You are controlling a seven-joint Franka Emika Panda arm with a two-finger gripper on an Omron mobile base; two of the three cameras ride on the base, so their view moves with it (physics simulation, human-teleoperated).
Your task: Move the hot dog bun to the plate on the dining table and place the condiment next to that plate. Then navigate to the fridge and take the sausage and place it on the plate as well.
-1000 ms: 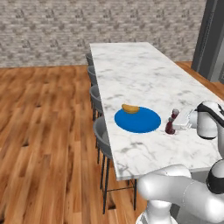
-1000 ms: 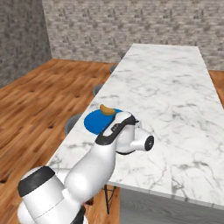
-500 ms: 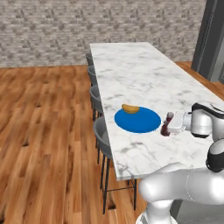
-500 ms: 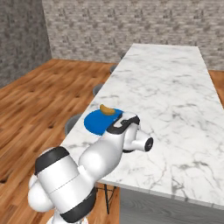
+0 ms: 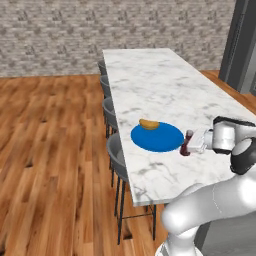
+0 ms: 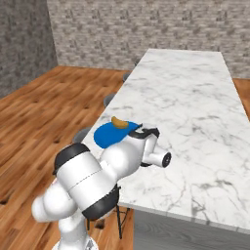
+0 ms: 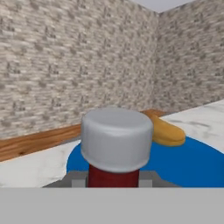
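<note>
The blue plate lies near the left edge of the dining table, and the hot dog bun rests on its far left rim. My gripper is shut on the condiment, a dark red bottle held upright just off the plate's right edge, low at the tabletop. In the hand view the bottle's pale cap is right in front, with the bun and the plate behind it. The right base view has the plate partly behind my arm. The sausage is out of view.
Grey stools line the table's left side over a wood floor. The marble top stretches far back and to the right of the plate. A tall dark grey front stands at the back right; I cannot tell whether it is the fridge.
My gripper has carried the bottle a little to the left and downward, closer to the plate's right edge. The bun and plate have not moved.
</note>
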